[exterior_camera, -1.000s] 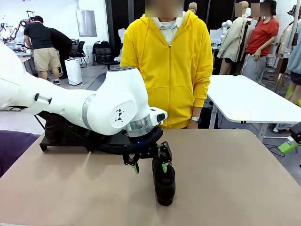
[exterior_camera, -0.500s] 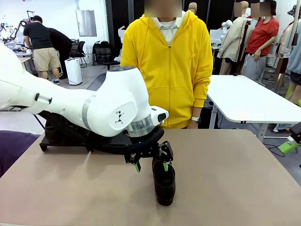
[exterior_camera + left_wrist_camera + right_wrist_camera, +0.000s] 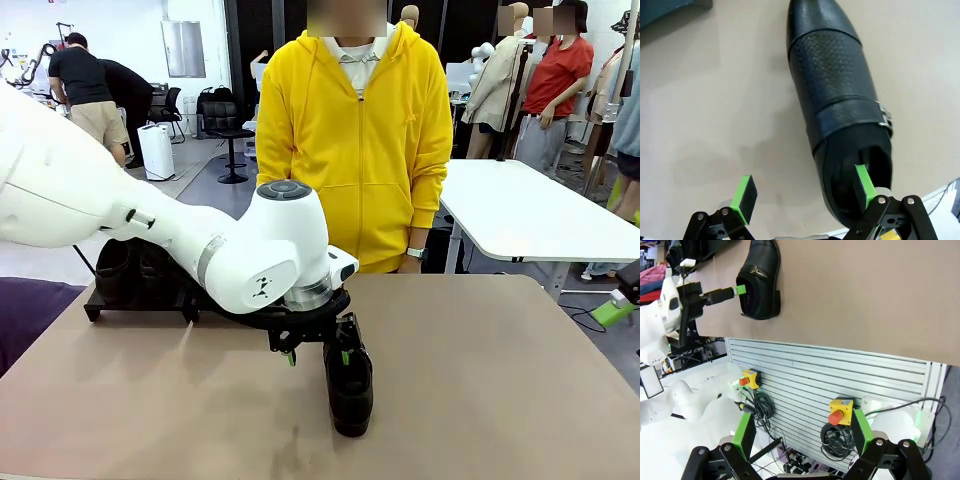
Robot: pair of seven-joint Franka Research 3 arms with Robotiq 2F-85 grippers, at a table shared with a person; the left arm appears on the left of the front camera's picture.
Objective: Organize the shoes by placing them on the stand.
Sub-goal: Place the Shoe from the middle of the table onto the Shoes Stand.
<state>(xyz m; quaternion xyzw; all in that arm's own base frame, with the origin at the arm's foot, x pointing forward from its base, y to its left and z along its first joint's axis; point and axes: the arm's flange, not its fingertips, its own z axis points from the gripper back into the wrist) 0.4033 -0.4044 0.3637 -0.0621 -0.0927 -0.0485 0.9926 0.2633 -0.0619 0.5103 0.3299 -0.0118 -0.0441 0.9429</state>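
Note:
One black shoe (image 3: 350, 392) lies alone on the tan table, toe toward the far edge. My left gripper (image 3: 318, 354) is open, low over its heel. In the left wrist view the shoe (image 3: 832, 85) stretches away from the left gripper (image 3: 805, 190). One green pad (image 3: 864, 184) sits inside the shoe's opening and the other pad (image 3: 745, 192) is outside over bare table. The black stand (image 3: 95, 305) is at the back left with dark shoes (image 3: 125, 270) on it, partly hidden by my arm. My right gripper (image 3: 802, 432) hangs open off the table's near edge, far from the shoe (image 3: 760, 280).
A person in a yellow hoodie (image 3: 355, 150) stands at the far edge, hands down. A purple cloth (image 3: 25, 315) lies off the table's left side. Slatted panels with emergency-stop boxes (image 3: 840, 412) show below the table edge. Bare table (image 3: 500, 380) lies right of the shoe.
My left arm has turned at the wrist and its elbow has risen. The gripper has sunk slightly at the shoe's heel and stayed open. The shoe has not moved.

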